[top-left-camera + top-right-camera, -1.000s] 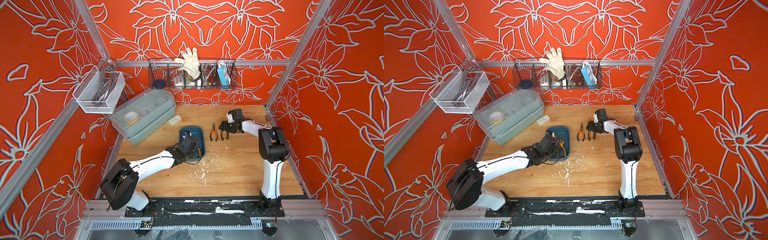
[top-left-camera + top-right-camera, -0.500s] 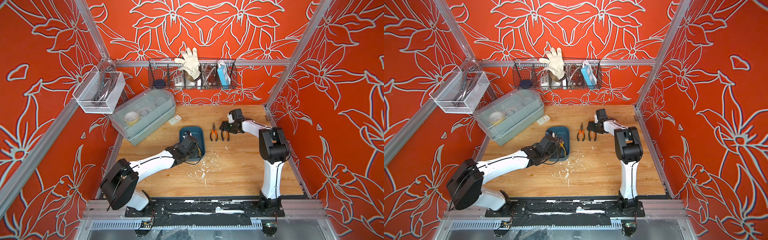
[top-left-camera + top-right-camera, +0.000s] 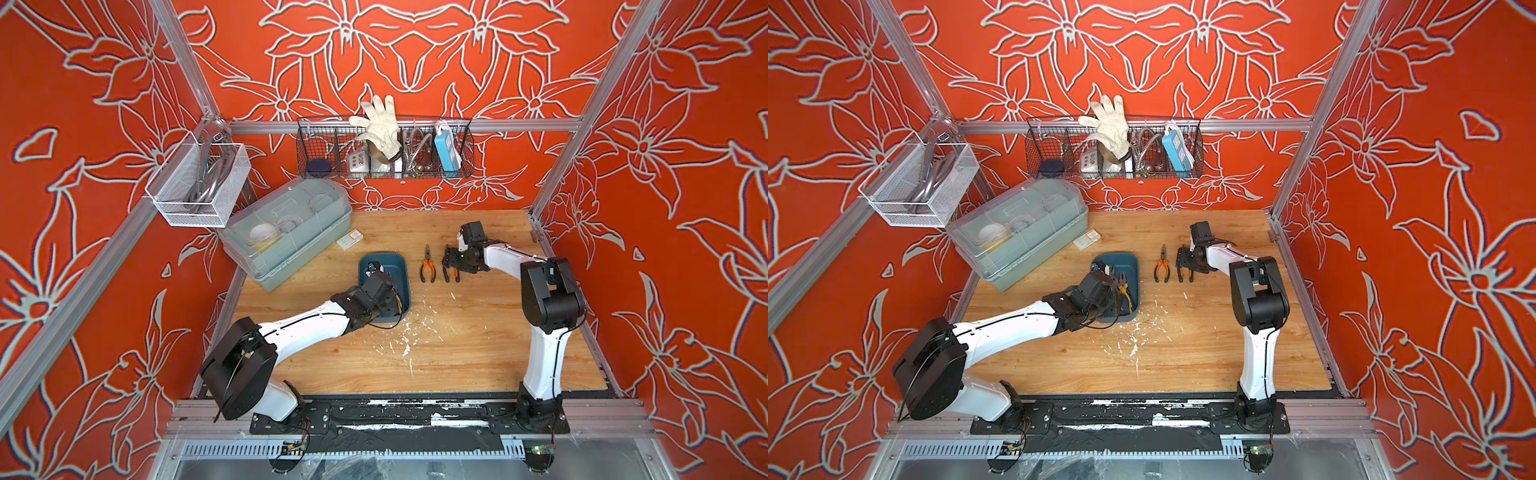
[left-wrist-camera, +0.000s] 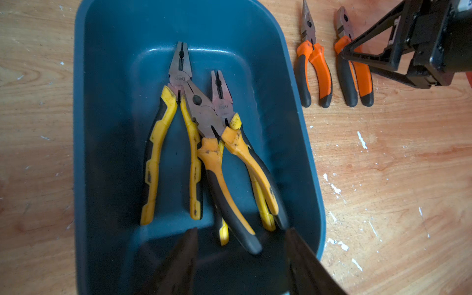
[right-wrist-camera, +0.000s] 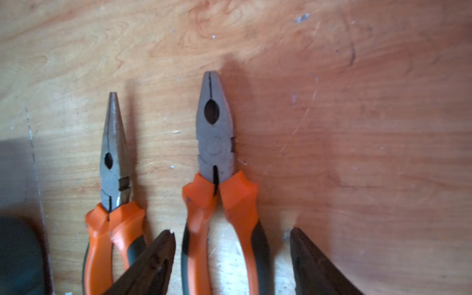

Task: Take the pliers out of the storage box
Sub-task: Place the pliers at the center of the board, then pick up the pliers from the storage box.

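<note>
Storage box [image 4: 102, 76]: holding three overlapping yellow-handled pliers [image 4: 204, 120]. Two orange-handled pliers [image 4: 316, 63] lying side by side, right of box. Left gripper [image 4: 240, 232] hovering, jaws spread, over handles' near ends.

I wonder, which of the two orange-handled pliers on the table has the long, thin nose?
The needle-nose pliers lying nearer the storage box: its nose tapers to a narrow point, while its neighbour has a broad, blunt head.
</note>
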